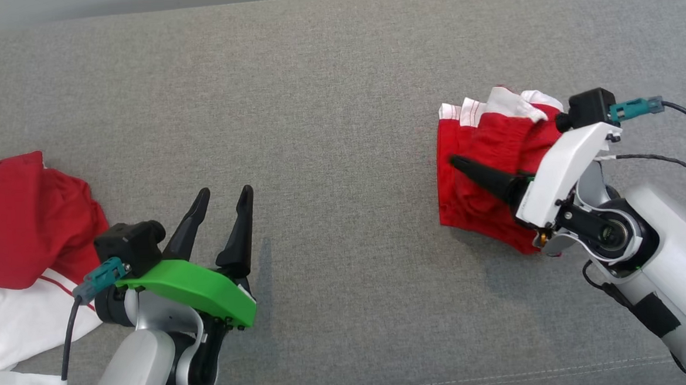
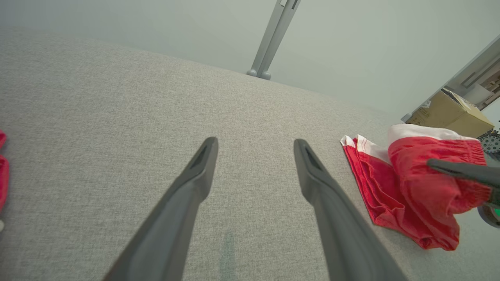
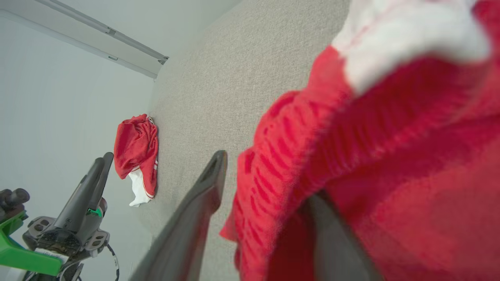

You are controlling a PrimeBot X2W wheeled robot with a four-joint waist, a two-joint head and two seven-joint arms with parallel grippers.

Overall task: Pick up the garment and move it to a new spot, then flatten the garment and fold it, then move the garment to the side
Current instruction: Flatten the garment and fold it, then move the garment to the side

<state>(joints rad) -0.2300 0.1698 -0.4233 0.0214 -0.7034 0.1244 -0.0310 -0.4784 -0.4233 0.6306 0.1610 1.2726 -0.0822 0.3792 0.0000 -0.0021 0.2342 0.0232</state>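
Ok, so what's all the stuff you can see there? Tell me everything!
right garment: one, red with white, right side of the cushion
left garment: one, red and white, crumpled at the cushion's left edge
cushion: one, grey, under everything
cardboard box: one, brown, beyond the cushion
metal post: one, grey, behind the cushion
left end effector: one, dark fingers, open over bare cushion
right end effector: one, dark fingers, open, cloth between them

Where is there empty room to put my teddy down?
In the wide bare middle of the grey cushion, between the red-and-white garment at the left and the folded red garment at the right. Crowded: the right gripper on that garment.
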